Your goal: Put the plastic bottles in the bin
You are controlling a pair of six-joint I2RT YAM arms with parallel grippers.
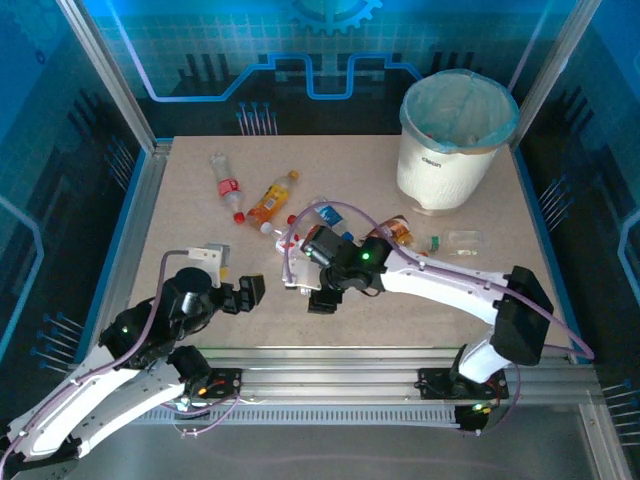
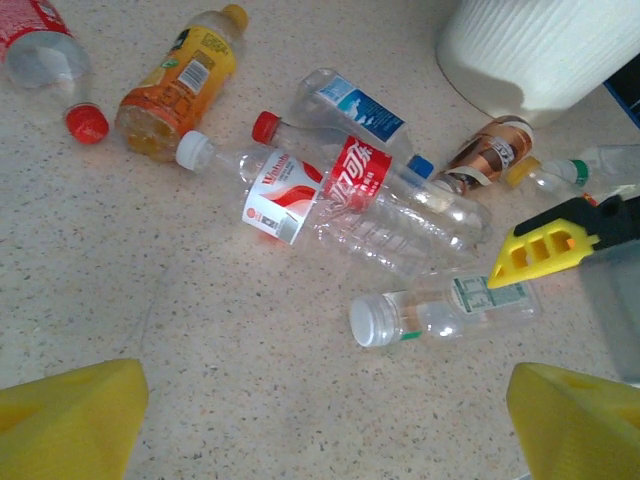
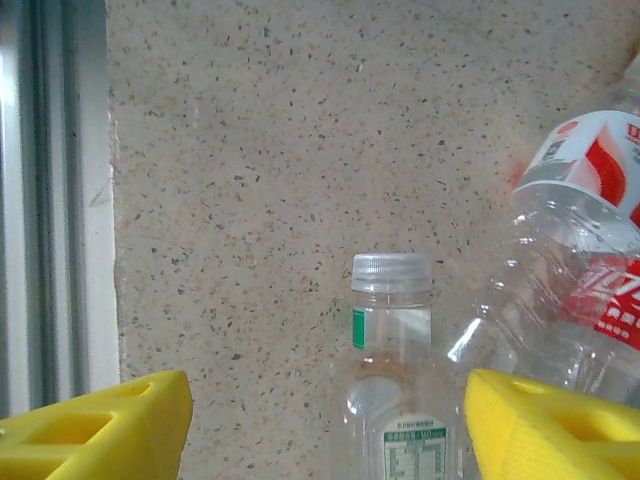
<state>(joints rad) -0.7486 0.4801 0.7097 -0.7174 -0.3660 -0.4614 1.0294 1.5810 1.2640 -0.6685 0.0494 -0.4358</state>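
Plastic bottles lie scattered mid-table. A small clear bottle with a white cap (image 3: 392, 350) lies on the table below and ahead of my right gripper (image 3: 328, 400); the jaws stand open above the table. That same small bottle (image 2: 445, 312) lies ahead of my left gripper (image 2: 325, 400), which is open over bare table. A large clear bottle with a red label (image 2: 335, 195) lies beside it, with an orange bottle (image 2: 185, 80), a red-capped one (image 2: 50, 60), a blue-labelled one (image 2: 355, 105) and a brown one (image 2: 485, 155) beyond. The bin (image 1: 455, 135) stands back right.
My right arm (image 1: 440, 280) reaches leftward across the table's middle, covering part of the bottle cluster. My left gripper (image 1: 240, 293) sits just left of my right gripper (image 1: 318, 290). An aluminium rail (image 3: 50, 200) borders the table's edge. Two bottles (image 1: 250, 190) lie apart toward the back left.
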